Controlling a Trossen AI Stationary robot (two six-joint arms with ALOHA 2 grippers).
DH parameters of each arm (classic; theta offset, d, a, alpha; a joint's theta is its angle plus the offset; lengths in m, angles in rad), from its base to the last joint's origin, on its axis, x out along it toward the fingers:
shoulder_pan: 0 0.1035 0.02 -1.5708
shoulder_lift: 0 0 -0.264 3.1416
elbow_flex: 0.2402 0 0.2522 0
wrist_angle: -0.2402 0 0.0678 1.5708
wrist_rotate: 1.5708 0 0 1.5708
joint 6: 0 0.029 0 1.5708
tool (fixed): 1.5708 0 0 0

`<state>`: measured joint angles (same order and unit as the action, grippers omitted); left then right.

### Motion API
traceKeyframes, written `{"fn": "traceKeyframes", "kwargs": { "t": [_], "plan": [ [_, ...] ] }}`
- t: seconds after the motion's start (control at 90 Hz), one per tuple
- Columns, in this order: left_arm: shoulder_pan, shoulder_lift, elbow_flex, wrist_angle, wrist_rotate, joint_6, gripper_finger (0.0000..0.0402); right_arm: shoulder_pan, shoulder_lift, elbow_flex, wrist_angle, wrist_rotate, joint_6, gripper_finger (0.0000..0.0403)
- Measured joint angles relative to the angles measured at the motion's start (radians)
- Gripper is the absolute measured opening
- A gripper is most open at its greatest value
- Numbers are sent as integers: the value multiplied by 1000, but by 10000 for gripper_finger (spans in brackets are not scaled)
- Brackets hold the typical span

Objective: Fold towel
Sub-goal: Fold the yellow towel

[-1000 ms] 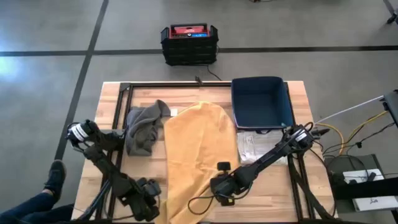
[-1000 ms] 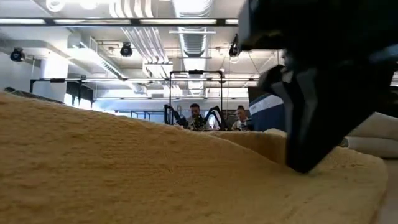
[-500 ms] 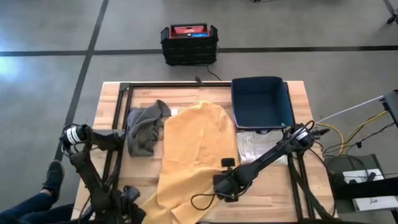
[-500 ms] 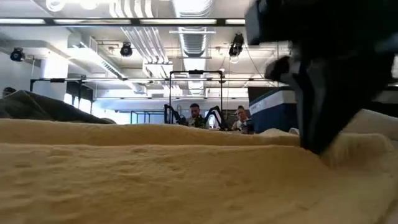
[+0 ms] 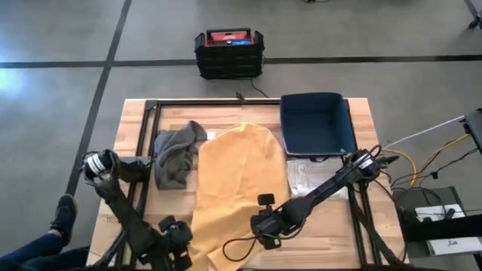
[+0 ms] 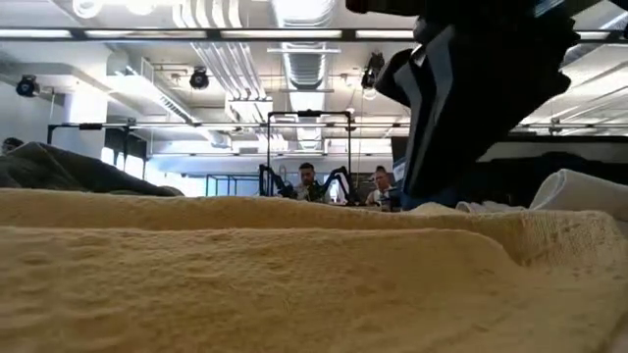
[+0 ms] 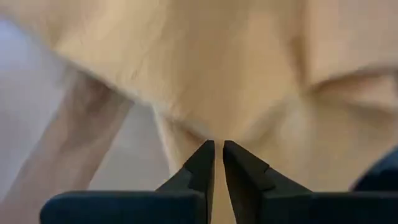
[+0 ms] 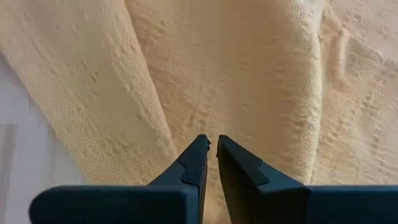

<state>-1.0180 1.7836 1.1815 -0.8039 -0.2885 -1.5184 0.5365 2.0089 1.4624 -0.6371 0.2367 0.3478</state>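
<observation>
Both grippers, left gripper [image 7: 218, 145] and right gripper [image 8: 212, 139], are at the near edge of the yellow towel [image 5: 241, 177] lying mid-bench. Looks like they're starting the first fold, so next they'll need to grip, lift together and carry that edge to the far side.

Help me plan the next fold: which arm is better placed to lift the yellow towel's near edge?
Right, probably: the right gripper sits over the yellow towel, fingers shut; the left gripper hangs beside its near left corner.

A robotics lab: exposed ceiling ducts [image 6: 294, 44], seated people [image 6: 310, 183] at another arm rig [image 6: 336, 183] beyond the table.
</observation>
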Motion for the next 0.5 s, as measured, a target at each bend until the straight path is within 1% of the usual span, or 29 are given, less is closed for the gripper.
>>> {"fn": "traceKeyframes", "kwargs": {
  "t": [0.111, 0.256, 0.5],
  "plan": [
    [-5, 8, -54, 35, 64, -62, 21, 2, 9, -5, -1, 0, 5, 25],
    [-53, 9, -92, 62, 115, -226, 21, 2, 11, -18, -36, -1, 26, 23],
    [-186, 26, -96, 90, 108, -598, 21, 17, 11, -85, -41, -7, 67, 23]
  ]
}}
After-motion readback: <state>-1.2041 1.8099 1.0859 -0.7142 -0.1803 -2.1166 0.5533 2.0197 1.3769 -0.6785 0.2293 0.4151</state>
